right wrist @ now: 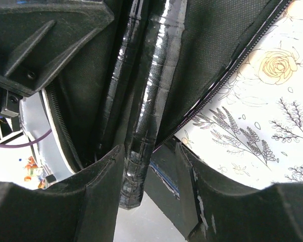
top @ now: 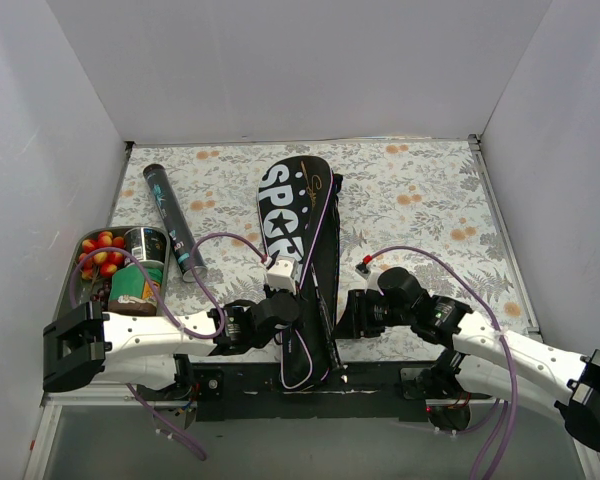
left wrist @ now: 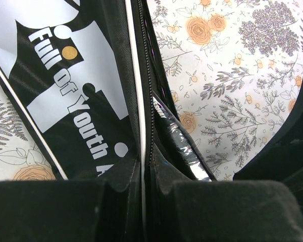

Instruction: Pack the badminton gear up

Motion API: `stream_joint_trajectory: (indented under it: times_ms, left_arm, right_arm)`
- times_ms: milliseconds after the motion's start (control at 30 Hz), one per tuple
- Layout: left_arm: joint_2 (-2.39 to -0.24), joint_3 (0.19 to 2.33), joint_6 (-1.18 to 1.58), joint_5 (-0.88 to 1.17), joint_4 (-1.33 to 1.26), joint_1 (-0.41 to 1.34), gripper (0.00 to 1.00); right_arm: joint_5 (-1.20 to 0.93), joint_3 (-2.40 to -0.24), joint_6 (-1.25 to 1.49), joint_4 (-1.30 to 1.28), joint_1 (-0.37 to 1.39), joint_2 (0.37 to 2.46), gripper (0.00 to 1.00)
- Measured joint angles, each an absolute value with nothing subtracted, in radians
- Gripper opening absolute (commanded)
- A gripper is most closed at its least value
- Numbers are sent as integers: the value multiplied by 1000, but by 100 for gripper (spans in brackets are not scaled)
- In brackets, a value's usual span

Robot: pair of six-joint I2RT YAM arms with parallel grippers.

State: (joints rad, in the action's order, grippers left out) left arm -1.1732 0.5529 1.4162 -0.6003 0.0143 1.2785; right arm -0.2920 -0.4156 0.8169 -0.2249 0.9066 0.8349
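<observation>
Top view, left to right.

- **Shuttle tube** (top: 173, 220): lies on the floral cloth (top: 430, 200) at 10 o'clock from the racket bag (top: 292, 205), not yet packed.
- **Tray** (top: 87, 236) of fruit and cans: at 8 o'clock, disregarded.
- **Loose shuttlecocks:** none are seen.
- **Left gripper** (left wrist: 143, 194): fingers are closed on the bag's upper flap at the zip (left wrist: 150, 116) seam, near the bag's 6 o'clock end.
- **Bag:** laid lengthwise from 12 to 6 o'clock, with its side mouth parted.
- **Right gripper** (right wrist: 150, 169): at 3 o'clock of the bag, fingers apart and straddling a glossy wrapped racket handle (right wrist: 141, 116) inside the mouth. No firm pinch is evident.

Step judged: the handle is being seated before zipping.

- The flap should be held up by the left gripper so the zip teeth clear the handle.
- The handle should be nudged toward 9 o'clock until it is fully inside the seam.
- The right fingers should be withdrawn toward 3 o'clock without snagging the lower edge.
</observation>
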Motion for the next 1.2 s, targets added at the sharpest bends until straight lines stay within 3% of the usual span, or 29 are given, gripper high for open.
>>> stream_joint_trajectory:
  times_ms: [333, 600, 767, 833, 900, 1000, 1167, 1200]
  left_arm:
    - [-1174, 553, 1416, -600, 14, 1279, 0]
    - [-1174, 553, 1416, -601, 14, 1279, 0]
    - [-1174, 553, 1414, -603, 18, 1279, 0]
    - [-1174, 553, 1413, -606, 19, 1279, 0]
    - [-1174, 553, 1412, -607, 21, 1279, 0]
    - [-1174, 553, 1412, -607, 22, 1279, 0]
    - [-1174, 553, 1412, -607, 19, 1279, 0]
    - [-1174, 553, 1412, -607, 18, 1279, 0]
  right_arm:
    - [-322, -376, 866, -133, 922, 855, 52]
    - [-324, -376, 887, -71, 942, 899, 33]
    - [-324, -376, 903, -47, 952, 923, 27]
    - [-324, -374, 911, -37, 955, 930, 28]
    - [-325, -368, 917, -20, 957, 936, 39]
    - [-324, -363, 918, -4, 963, 950, 45]
    - [-324, -362, 914, 23, 985, 977, 46]
    - [-324, -361, 915, 30, 988, 983, 42]
